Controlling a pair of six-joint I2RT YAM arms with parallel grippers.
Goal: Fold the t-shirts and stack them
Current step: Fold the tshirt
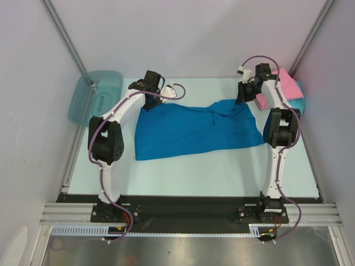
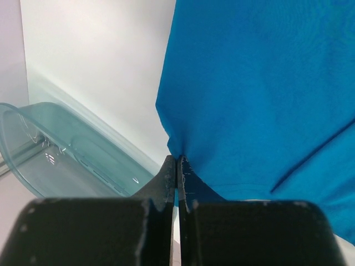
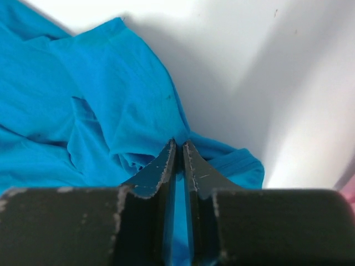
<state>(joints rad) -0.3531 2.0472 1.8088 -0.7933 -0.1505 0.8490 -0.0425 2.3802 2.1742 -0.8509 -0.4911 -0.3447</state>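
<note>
- Centrally, the deep blue t-shirt [image 1: 188, 130] lies spread out, wrinkled toward frame right.
- left gripper [image 2: 177, 160] — pinched tight on its upper-left edge.
- right gripper [image 3: 178, 145] — nearly closed, seemingly nipping its upper-right fold.

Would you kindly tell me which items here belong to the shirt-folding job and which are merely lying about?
Job: spread-out deep blue cloth t-shirt; folded pink cloth t-shirt; turquoise cloth t-shirt under it.
Lying about: translucent teal plastic bin.

Lighting bright, even, diffuse — shadows soft. Right wrist view: broad grey shadow on the counter [image 3: 222, 66] right of the blue t-shirt [image 3: 111, 100]. Wrist views: near jaws blurred — small highlights on the bin [image 2: 50, 149] left of it.
</note>
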